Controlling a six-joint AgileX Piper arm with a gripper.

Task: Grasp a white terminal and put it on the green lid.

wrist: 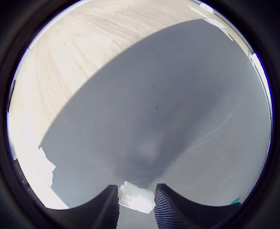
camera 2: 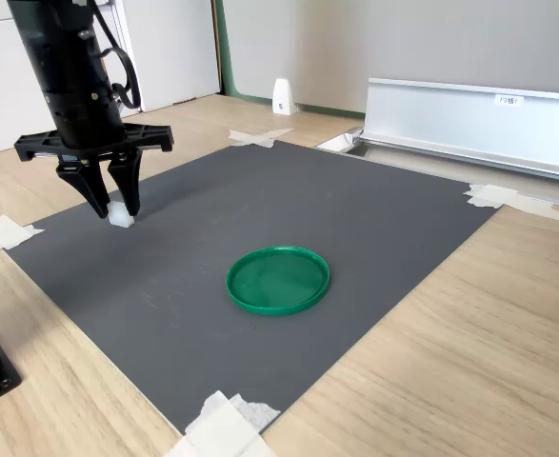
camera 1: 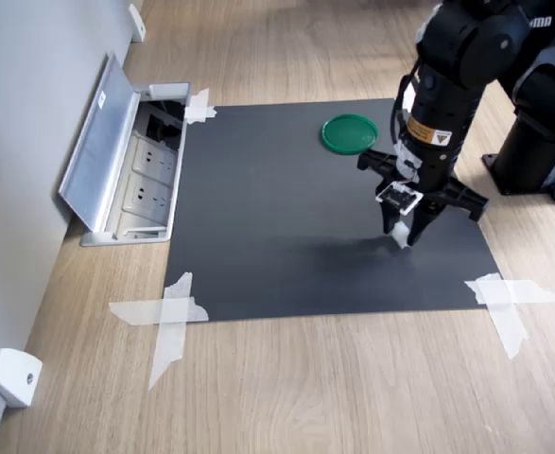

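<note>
Gripper (camera 1: 405, 230) clenched on the white terminal (camera 1: 403, 233) just above the dark mat (camera 1: 286, 218), with the green lid (camera 1: 350, 132) well apart toward eleven o'clock in the first exterior view.

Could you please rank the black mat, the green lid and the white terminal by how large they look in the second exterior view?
Largest to smallest, as seen in the second exterior view:
1. Black mat, covering most of the floor area shown.
2. Green lid, a disc lying on the mat.
3. White terminal, a tiny block between the gripper fingers.
</note>
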